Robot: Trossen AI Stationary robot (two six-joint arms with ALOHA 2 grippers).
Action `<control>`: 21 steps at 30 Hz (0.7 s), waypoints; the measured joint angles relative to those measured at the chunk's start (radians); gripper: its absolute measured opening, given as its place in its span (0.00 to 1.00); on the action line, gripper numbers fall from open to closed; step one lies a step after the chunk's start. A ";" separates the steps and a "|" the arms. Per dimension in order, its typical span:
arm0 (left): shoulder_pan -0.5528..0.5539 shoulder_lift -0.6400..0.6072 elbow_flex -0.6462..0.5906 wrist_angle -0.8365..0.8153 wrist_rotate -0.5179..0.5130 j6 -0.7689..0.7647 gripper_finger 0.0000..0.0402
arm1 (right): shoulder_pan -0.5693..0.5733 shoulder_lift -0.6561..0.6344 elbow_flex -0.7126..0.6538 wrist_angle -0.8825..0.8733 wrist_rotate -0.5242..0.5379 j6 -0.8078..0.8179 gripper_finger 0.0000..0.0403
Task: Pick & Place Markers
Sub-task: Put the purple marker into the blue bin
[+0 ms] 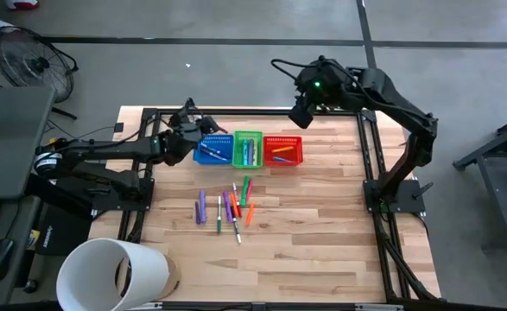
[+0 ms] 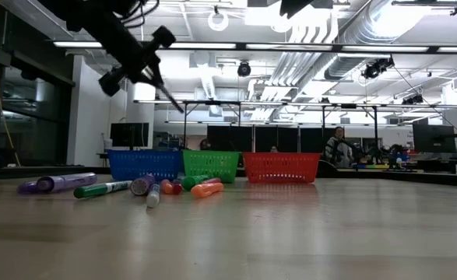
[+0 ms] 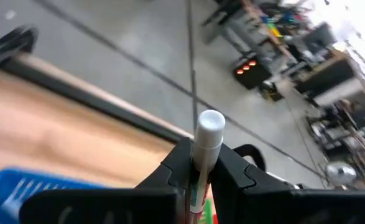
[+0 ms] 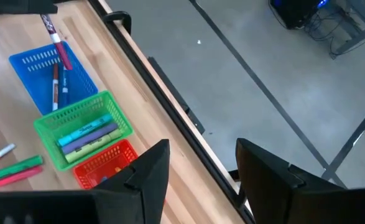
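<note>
Over the blue basket (image 1: 212,149), my left gripper (image 3: 201,165) pinches a white-capped marker (image 3: 207,134), plain from both wrists. Three baskets stand abreast; my right gripper (image 4: 201,165) gapes, empty.

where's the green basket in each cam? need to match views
High view: green basket at the table's far edge, middle of the basket row.
Low view: green basket mid-distance, left of centre.
Left wrist view: just a sliver of green basket, behind the fingers; a corner of the blue basket shows.
Right wrist view: green basket holding markers, left of the fingers.
Shared landmark: the blue basket, beside the green one wherever both show.
</note>
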 joint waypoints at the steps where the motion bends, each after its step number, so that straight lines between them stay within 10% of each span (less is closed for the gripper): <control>1: 0.000 0.002 0.000 -0.023 -0.001 -0.047 0.07 | 0.000 0.000 0.000 -0.003 0.000 -0.002 0.43; 21: 0.000 0.212 0.000 -0.227 0.107 -0.791 0.07 | 0.000 0.000 -0.001 -0.004 0.000 -0.005 0.42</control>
